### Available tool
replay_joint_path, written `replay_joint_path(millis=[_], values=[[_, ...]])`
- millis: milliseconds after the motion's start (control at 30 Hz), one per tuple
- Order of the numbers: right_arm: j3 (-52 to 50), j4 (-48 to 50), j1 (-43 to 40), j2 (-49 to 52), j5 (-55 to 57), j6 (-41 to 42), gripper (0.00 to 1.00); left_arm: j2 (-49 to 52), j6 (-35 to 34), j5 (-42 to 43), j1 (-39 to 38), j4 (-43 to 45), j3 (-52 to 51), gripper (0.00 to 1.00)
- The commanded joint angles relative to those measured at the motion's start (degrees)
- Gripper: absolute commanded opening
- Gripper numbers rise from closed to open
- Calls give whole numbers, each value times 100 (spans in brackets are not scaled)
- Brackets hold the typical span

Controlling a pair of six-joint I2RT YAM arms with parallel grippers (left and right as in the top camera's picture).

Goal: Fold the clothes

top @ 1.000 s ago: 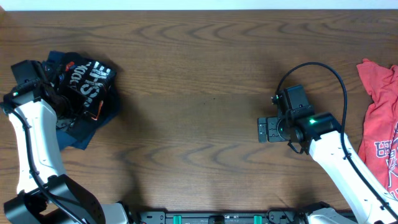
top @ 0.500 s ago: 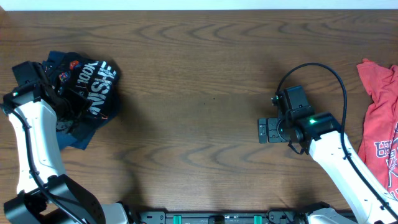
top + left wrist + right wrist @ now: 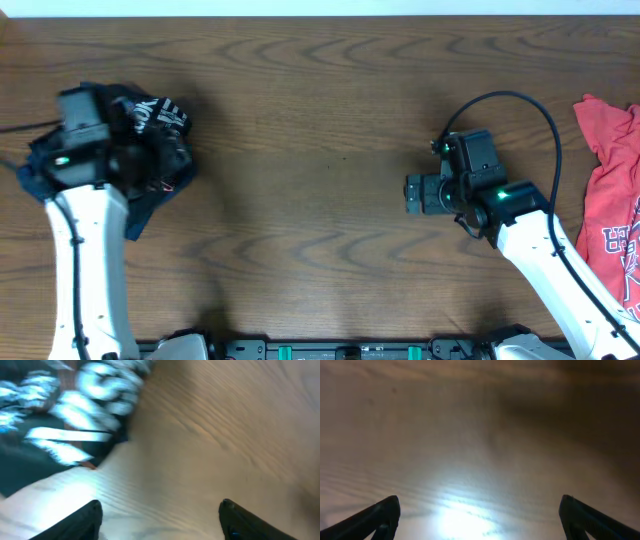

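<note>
The clothes are a black jersey [image 3: 163, 114] with white print, lying crumpled in a heap at the table's left edge. It fills the upper left of the left wrist view, where the jersey [image 3: 75, 410] is blurred. My left gripper [image 3: 140, 162] hovers over the heap's near right side. Its jaws [image 3: 160, 506] stand wide apart with only bare wood between them. My right gripper [image 3: 412, 193] is open over bare table right of centre, and the right wrist view shows nothing between its fingertips [image 3: 480, 502].
A red T-shirt [image 3: 612, 190] with white print lies bunched at the table's right edge, beyond the right arm. Bare wooden table [image 3: 300, 180] stretches between the two arms.
My left gripper opened and let go of the jersey, which dropped back onto the heap. The left arm swung to the right over it. My right gripper shifted slightly left.
</note>
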Motion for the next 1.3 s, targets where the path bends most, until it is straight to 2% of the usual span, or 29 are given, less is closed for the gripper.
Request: replay_joint_path(millis=[0, 100, 133, 367, 467, 667, 967, 1100, 1267], values=[[68, 293, -79, -52, -107, 105, 99, 4, 531, -455, -621, -111, -28, 80], [76, 564, -203, -52, -107, -72, 99, 4, 527, -852, -1104, -321, -28, 94], [87, 588, -273, -52, -107, -116, 99, 2, 527, -894, -1224, -452, -28, 95], [155, 201, -953, -278, -107, -35, 99, -13, 522, -905, -1488, -1456, -28, 96], [153, -166, -1040, -640, 68, 39, 99, -197, 503, -905, -1530, -1556, -31, 96], [-7, -802, -1027, -1869, 501, 208, 97, -1338, 501, -1145, -1725, -966, -365, 96], [-968, -573, -1029, -4398, 1298, 476, 99, -4109, 503, -1248, -1847, 654, -2070, 98], [-1073, -566, -1029, -4778, 1327, 476, 99, -4699, 503, -1246, -1847, 892, -2251, 98], [-1078, -688, -1029, -4782, 1329, 476, 99, -4872, 503, -1246, -1845, 883, -2251, 98]])
